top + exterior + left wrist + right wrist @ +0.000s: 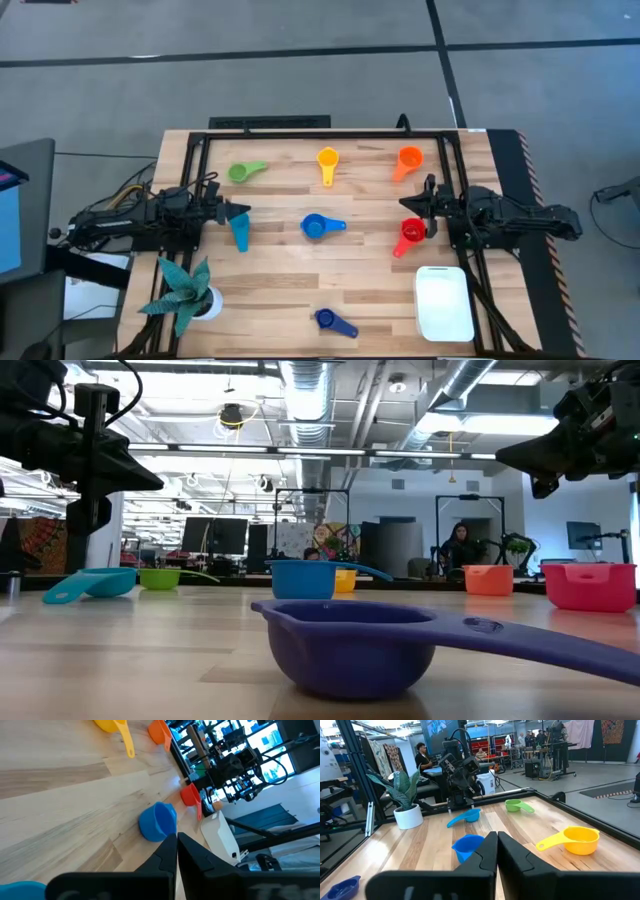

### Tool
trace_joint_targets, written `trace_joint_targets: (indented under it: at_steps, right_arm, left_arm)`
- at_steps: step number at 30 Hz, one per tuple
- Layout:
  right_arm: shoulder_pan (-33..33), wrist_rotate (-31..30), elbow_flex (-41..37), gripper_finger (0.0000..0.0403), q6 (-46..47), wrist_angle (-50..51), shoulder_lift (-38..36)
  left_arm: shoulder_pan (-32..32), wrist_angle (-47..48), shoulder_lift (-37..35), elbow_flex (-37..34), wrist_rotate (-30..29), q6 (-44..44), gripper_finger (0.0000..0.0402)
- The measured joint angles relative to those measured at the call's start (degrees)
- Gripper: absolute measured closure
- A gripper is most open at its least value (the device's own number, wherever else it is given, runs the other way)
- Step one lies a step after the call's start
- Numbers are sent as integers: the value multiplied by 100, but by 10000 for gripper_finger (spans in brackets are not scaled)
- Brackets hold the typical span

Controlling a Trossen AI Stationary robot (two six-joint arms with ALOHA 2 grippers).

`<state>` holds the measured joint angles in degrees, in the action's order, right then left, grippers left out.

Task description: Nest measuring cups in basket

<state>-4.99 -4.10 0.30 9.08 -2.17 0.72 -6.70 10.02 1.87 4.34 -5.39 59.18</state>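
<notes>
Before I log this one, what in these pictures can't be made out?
- The basket: hidden in the low view; the left wrist view shows only part of it.
- Red cup: partly covered by the right tool in the high view.
- Teal cup: cut off by the left wrist view's edge.

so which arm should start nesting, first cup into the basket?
Right, probably. The right gripper hangs just above the red cup, and the basket lies on that same side, near the table's right front corner. The left gripper is over the teal cup, far across from the basket.
</notes>
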Motion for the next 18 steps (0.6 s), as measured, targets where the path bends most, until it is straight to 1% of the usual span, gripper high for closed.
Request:
trace_joint_targets:
  at_steps: [10, 18]
  right_arm:
    - [0, -1, -2, 375, 0, 1, -1]
    - [0, 0, -2, 367, -1, 2, 1]
  left_arm:
    - [0, 0, 0, 0, 0, 0, 401]
    - [0, 0, 2, 0, 0, 5, 401]
